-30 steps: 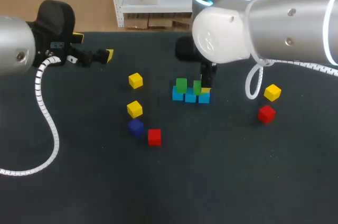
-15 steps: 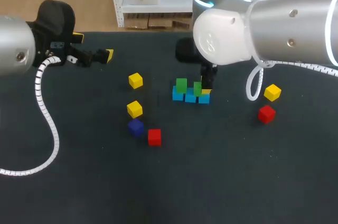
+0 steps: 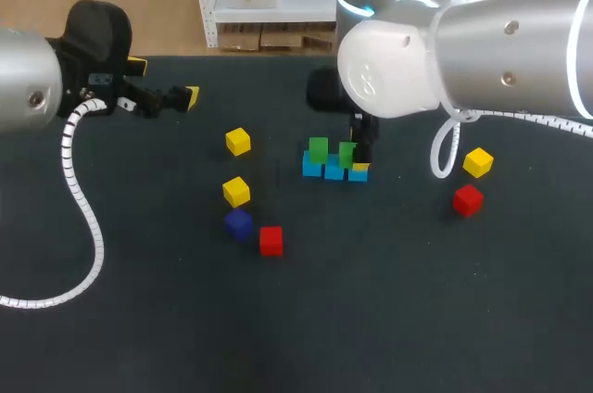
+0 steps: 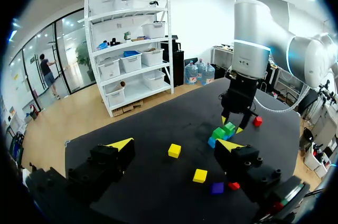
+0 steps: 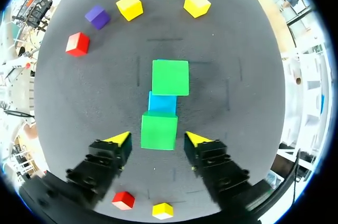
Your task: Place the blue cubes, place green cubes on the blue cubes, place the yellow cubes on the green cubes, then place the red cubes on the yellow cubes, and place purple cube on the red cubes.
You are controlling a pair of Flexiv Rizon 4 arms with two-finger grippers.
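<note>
Three blue cubes (image 3: 334, 171) lie in a row mid-table. One green cube (image 3: 318, 148) sits on the row's left end, a second green cube (image 3: 346, 154) toward its right. My right gripper (image 3: 359, 159) hangs over that second green cube (image 5: 159, 130); the gripper (image 5: 157, 139) is open, with a gap at each fingertip. Ahead of it are a blue cube (image 5: 162, 102) and the other green cube (image 5: 170, 77). Left of the stack lie two yellow cubes (image 3: 238, 141) (image 3: 236, 191), a purple cube (image 3: 238, 222) and a red cube (image 3: 271, 240). My left gripper (image 3: 164, 82) is open and empty at the far left.
A third yellow cube (image 3: 478, 161) and a second red cube (image 3: 468, 199) lie to the right of the stack, near my right arm's white cable (image 3: 445, 152). The left arm's coiled cable (image 3: 83, 208) trails over the table's left side.
My right gripper's fingers have spread apart and let go of the second green cube, which stays on the blue row. The left arm has not moved.
</note>
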